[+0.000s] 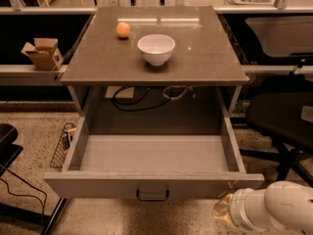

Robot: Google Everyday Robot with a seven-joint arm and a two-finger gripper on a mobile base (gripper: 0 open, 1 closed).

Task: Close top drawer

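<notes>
The top drawer [146, 185] stands far out but already pushed in a little beneath the desk [210, 58], its front panel nearest the camera and its dark bail handle [152, 195] at centre. The hand [222, 214] sits low at the bottom right of the view, just beside and below the right end of the front panel, at the tip of the white arm [274, 207]. You cannot tell from this view whether the hand is released or clenched. Observe the following hazards. If you push from the present position, the force would land near the scratched right corner [230, 185], not the centre, and the drawer may rack in its runners and jam. Move toward the handle first. The hand is close to the panel's lower edge, so a low contact may slip underneath it. Loose cables [142, 97] lie inside the drawer at its back, and a fast closure could pinch them against the rear wall. A hard stop would probably jolt the desk, where the white bowl [156, 49] could shift and the orange [123, 30] could roll off. Keep the arm clear of the dark chair [283, 116] to its right. No brand, label or writing can be read on the drawer, the desk, the arm or the cardboard box [43, 53].
</notes>
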